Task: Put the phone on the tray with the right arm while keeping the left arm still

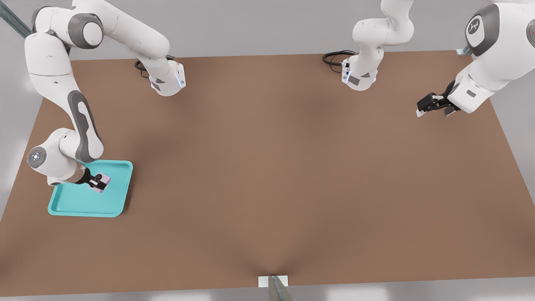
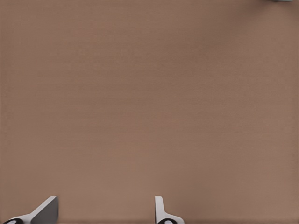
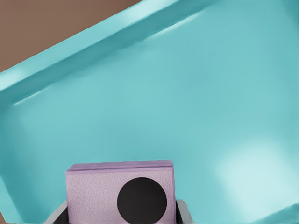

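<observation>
Brown table, tray near its corner. Gripper clamped the phone over the tray's far side; contact unclear. Lowering before release seemed wise.

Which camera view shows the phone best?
The right wrist view: the phone shows at its bottom edge, held in the claw over the tray. The front view shows it tiny; the left wrist view, not at all.
</observation>
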`<move>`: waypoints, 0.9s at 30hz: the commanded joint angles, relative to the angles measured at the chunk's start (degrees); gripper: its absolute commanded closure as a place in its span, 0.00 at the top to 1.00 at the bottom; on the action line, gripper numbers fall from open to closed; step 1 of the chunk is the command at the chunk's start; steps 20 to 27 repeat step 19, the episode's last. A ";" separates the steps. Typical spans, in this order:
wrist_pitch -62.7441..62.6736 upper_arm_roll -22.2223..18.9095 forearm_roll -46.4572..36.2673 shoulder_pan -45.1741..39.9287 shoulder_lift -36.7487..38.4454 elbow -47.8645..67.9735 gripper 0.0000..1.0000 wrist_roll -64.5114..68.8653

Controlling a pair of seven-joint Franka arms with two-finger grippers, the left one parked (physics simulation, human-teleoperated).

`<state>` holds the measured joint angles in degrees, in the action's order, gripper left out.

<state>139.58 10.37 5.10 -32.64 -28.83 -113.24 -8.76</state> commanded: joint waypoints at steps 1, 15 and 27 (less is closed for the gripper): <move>-0.89 0.01 0.09 -0.58 -0.53 0.39 1.00 38.21; -49.14 -15.02 -1.84 40.64 23.90 30.98 1.00 8.94; -52.48 -16.52 -1.49 44.16 24.08 32.21 1.00 8.06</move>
